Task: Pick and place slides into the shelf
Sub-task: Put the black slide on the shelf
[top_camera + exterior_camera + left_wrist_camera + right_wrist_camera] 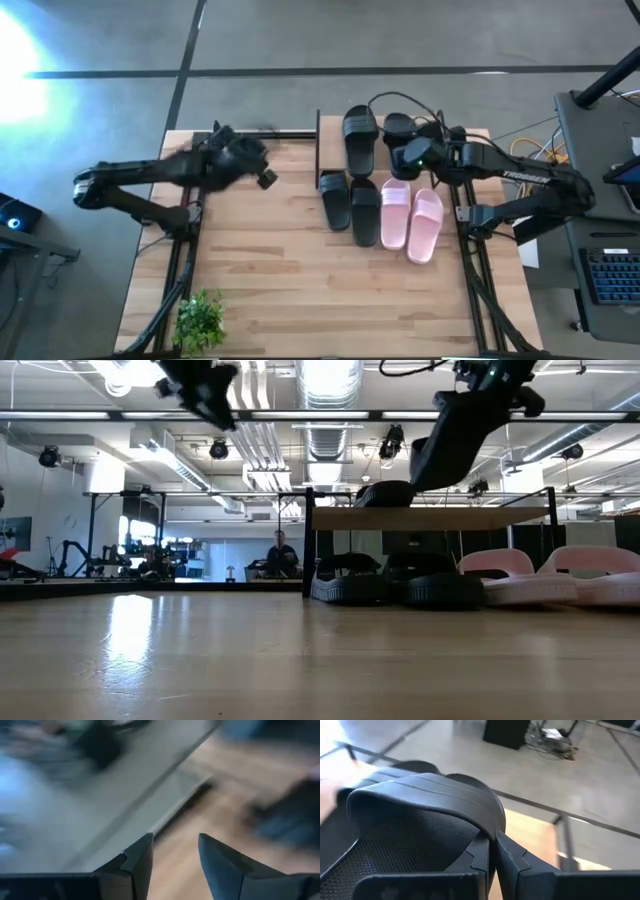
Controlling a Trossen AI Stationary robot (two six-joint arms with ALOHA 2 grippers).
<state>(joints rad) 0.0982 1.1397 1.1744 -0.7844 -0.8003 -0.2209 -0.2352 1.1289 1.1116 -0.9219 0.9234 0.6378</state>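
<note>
Pinching the wide strap of a black open-toe slide sandal [420, 805], the right tool [492, 851] sits fully closed above the plank-topped, black-framed shelf [430, 518]. The left tool [172, 862] hangs partly open and empty over the wooden tabletop [260, 270].

The shelf [330, 132] stands at the table's far edge: a light wooden plank top on a thin black metal frame. 1 black slide lies flat on its top, another is held tilted above it, its wide ribbed strap [427, 795] pinched at the edge. In front of the shelf, 2 black slides [334, 198] [365, 209] and 2 pale pink slides [395, 213] [425, 223] lie side by side on the table, soles down.
</note>
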